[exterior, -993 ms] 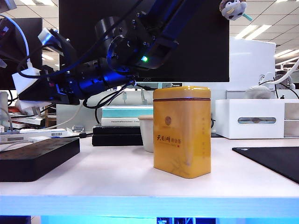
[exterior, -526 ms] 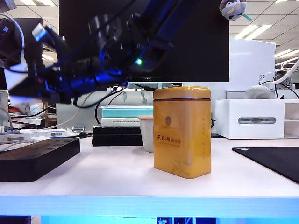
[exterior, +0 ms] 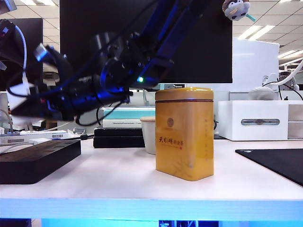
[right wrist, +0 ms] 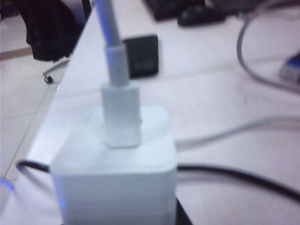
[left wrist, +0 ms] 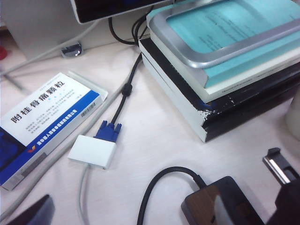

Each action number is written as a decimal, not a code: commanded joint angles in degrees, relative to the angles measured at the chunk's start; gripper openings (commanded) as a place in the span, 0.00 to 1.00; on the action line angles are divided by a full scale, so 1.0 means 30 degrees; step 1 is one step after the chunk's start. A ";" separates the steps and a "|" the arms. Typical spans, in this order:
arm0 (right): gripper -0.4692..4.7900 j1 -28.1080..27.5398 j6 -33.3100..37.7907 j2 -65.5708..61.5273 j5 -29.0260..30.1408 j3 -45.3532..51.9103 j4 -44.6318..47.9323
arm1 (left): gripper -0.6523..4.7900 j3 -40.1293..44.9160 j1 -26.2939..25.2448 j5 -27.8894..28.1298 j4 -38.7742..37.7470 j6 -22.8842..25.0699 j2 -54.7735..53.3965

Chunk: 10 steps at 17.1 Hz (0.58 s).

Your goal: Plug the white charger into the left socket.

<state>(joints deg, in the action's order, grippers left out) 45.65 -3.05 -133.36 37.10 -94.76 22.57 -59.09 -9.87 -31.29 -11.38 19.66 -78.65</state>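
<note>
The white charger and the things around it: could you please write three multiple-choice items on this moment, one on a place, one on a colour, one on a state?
1. Where is the white charger?
A. lying on the black mat
B. held in the air at the right tool, above the black power strip
C. standing on the stacked books

2. What colour is the tin in the middle of the table?
A. yellow
B. red
C. green

3. What is the state of the charger's cable?
A. lying loose beside the charger
C. cut off short
B. plugged into the charger's face

Answers: 1 B, the exterior view shows the white block at the arm's end, clear of the strip below. 2 A, the tin's body and lid are yellow. 3 B, the right wrist view shows the white connector seated in the block. The left tool is open, near the books.
</note>
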 commanded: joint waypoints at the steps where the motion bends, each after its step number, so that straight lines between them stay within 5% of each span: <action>1: 0.09 -0.0328 -0.0058 -0.0160 0.0007 -0.0087 -0.0095 | 1.00 -0.0080 -0.0015 -0.0146 0.0233 -0.0044 0.0109; 10: 0.09 -0.1020 -0.0138 -0.0291 0.0656 -0.0036 -0.0437 | 1.00 -0.0080 -0.0015 -0.0146 0.0240 -0.0044 0.0109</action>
<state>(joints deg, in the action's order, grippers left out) 42.44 -3.27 -134.08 38.17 -94.76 20.49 -59.09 -9.87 -31.33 -11.40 19.64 -78.65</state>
